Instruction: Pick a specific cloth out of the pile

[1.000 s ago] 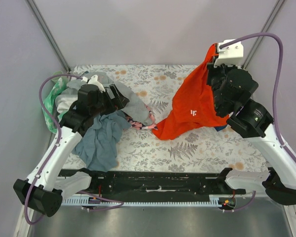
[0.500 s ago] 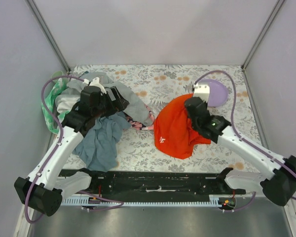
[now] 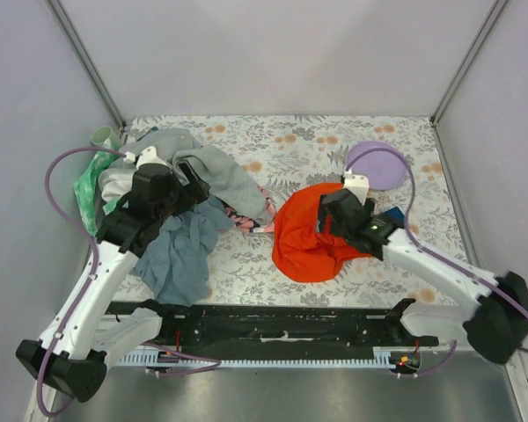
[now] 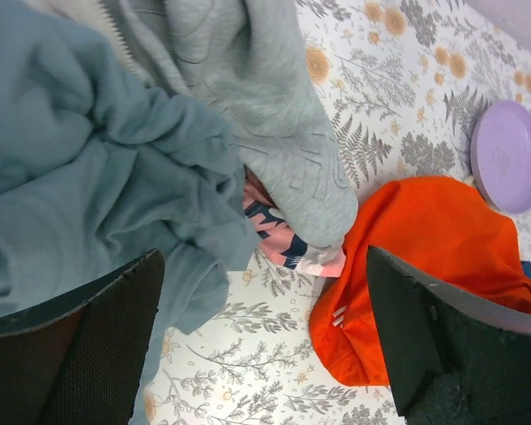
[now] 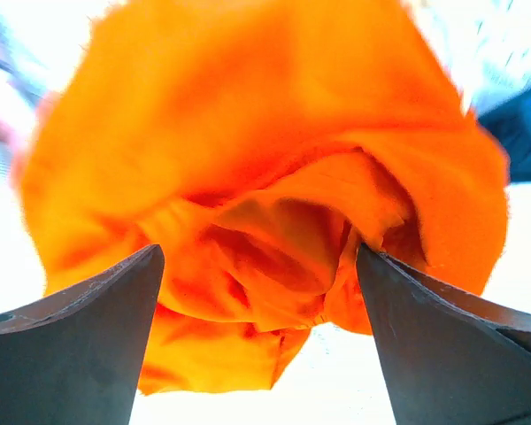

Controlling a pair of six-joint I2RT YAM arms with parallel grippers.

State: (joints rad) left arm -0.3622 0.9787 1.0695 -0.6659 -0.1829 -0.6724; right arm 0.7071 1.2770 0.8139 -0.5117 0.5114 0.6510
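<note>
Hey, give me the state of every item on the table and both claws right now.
the cloth: crumpled in a low heap, beside the pile.
the pile: tangled heap, grey and blue-grey cloths on top.
left claw: open, empty, over the pile's edge.
right claw: open, at the cloth.
purple plate: lying flat, nothing on it.
</note>
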